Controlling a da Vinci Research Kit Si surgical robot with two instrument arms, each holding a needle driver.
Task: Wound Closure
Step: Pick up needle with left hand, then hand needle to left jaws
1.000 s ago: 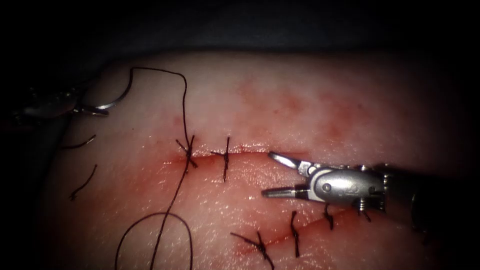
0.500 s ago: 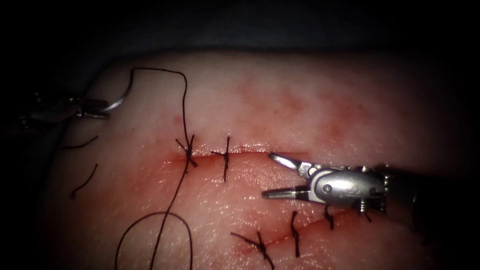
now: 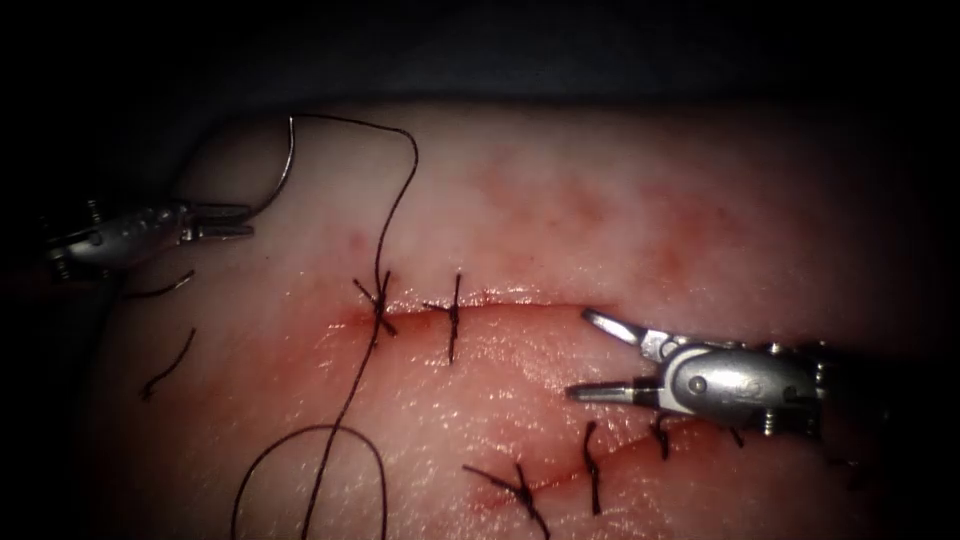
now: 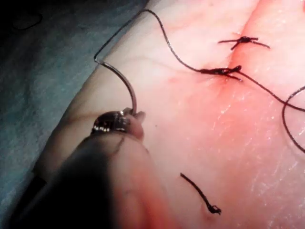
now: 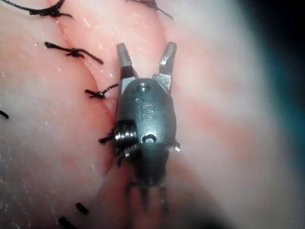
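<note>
Steel gleams dully on the left pincer (image 3: pixel 232 221), whose jaws are clamped flat on the curved needle (image 4: pixel 125 85) near its pointed end, so the rest of the arc rises free of the tissue (image 3: pixel 620 200) and out to the left of the cut (image 3: pixel 500 300); the needle is not in the tissue; held this way, I judge, it stays clear of the wound while the thread (image 3: pixel 395 200) trails from its swaged end; that thread is dark, thin and springy, arching over the pale upper skin, dropping to the leftmost knot (image 3: pixel 378 300) on the cut and running on below into a loose loop (image 3: pixel 310 480); a second stitch (image 3: pixel 453 315) crosses the cut just right of it, its ends sticking up stiff and short; the right pincer (image 3: pixel 590 352) hovers at the right end of the cut with jaws spread wide and nothing between them, its serrated tips and rounded grey wrist plain in the right wrist view; red fluid (image 3: pixel 470 350) gives the tissue below the cut a wet, glistening sheen, while above it the surface is matte and blotchy; two cut ends of thread (image 3: pixel 168 368) lie curled on the skin under the left pincer; a lower seam (image 3: pixel 590 468) carries further dark stitches.
</note>
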